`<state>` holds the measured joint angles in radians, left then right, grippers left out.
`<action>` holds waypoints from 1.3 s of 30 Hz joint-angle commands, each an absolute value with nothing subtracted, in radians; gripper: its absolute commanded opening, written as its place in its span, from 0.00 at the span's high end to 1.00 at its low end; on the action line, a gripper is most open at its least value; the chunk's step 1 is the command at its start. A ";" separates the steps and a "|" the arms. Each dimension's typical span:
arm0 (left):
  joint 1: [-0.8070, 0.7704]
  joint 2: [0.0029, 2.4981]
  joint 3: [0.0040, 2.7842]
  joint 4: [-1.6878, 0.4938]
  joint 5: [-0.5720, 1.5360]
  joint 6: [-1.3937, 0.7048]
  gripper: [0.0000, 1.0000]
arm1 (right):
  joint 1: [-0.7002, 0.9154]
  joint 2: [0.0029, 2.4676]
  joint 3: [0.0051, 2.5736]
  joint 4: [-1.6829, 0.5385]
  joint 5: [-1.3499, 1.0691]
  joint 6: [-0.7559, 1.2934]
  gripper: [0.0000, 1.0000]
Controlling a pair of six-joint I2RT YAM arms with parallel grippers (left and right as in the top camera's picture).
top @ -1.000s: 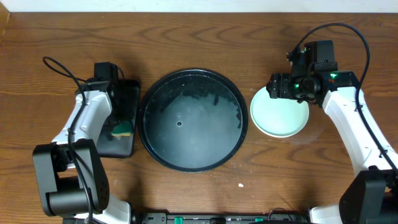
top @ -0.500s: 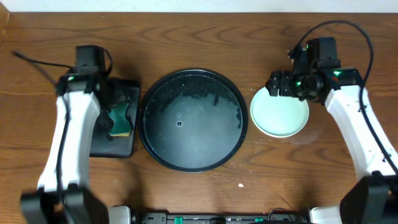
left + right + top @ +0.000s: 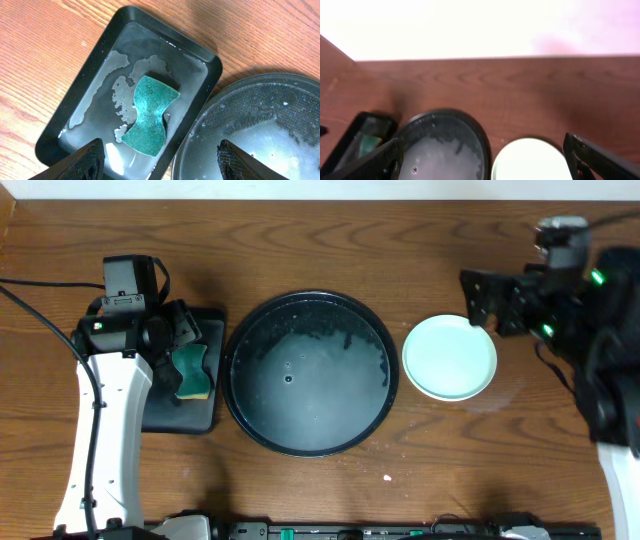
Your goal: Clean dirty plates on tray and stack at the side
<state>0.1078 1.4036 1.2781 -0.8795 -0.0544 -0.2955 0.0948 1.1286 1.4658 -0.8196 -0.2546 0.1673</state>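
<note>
The large round black tray [image 3: 310,372] holds soapy water and no plates; it also shows in the left wrist view [image 3: 260,130] and the right wrist view [image 3: 445,150]. A stack of pale plates [image 3: 450,358] with a mint-green one on top rests on the table right of the tray; it shows in the right wrist view [image 3: 532,160]. How many plates are in the stack cannot be told. My left gripper [image 3: 178,330] [image 3: 160,160] is open and empty above the rectangular tray. My right gripper [image 3: 490,300] [image 3: 485,160] is open and empty, raised above the stack.
A smaller rectangular black tray [image 3: 190,410] [image 3: 90,80] with soapy water holds a green sponge [image 3: 193,373] [image 3: 150,115] left of the round tray. A small white crumb [image 3: 388,477] lies on the wooden table near the front.
My right arm has lifted up and back to the right, away from the plate stack. My left arm has risen from the sponge, which stays in the rectangular tray.
</note>
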 commanded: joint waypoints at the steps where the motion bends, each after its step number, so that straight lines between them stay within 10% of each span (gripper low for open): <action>1: 0.110 1.407 1.286 -0.882 -0.056 -0.312 0.27 | 0.105 1.058 1.481 -0.831 -0.267 0.160 0.01; 17: 0.110 1.407 1.286 -0.882 -0.056 -0.312 0.27 | 0.104 0.920 1.417 -0.915 -0.005 0.101 0.01; 39: 0.110 1.407 1.286 -0.882 -0.056 -0.312 0.27 | 0.010 0.242 0.278 -0.120 -0.126 0.044 0.01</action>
<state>0.1078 1.4036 1.2781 -0.8799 -0.0536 -0.2958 0.0456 0.3382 0.3775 -0.1432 -0.0589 0.0559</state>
